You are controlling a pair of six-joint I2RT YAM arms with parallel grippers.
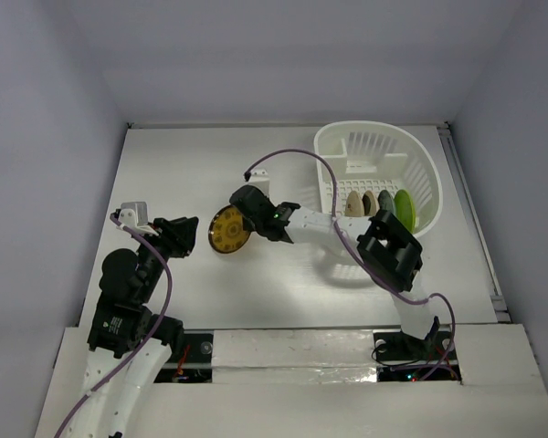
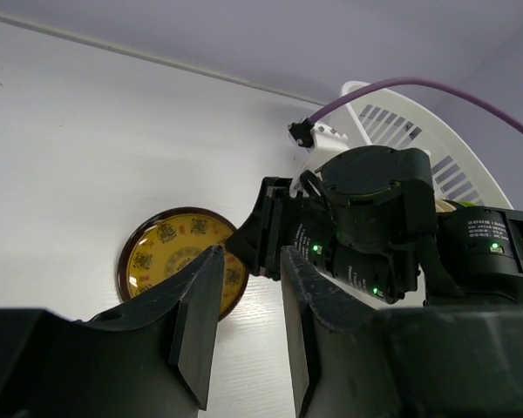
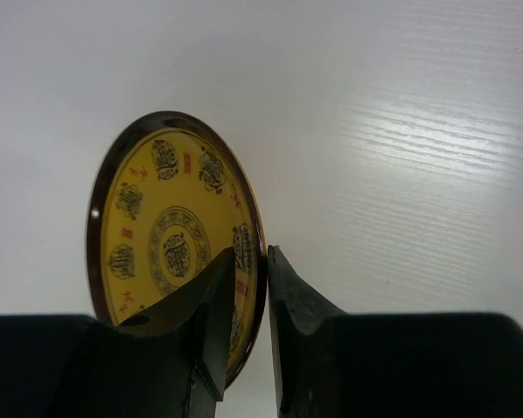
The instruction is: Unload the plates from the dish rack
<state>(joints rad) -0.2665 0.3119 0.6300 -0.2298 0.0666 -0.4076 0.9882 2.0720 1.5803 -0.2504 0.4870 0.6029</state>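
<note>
Right gripper (image 3: pixel 253 261) clamps the yellow plate (image 3: pixel 170 231) by its rim; left gripper (image 2: pixel 251 257) stands parted nearby; four plates (image 1: pixel 379 203) stand in the rack (image 1: pixel 347 132).

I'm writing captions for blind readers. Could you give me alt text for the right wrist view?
The right gripper has its jaws clamped on the rim of a yellow plate with a dark border and dark pattern, holding it on edge. A white table fills the background.
</note>
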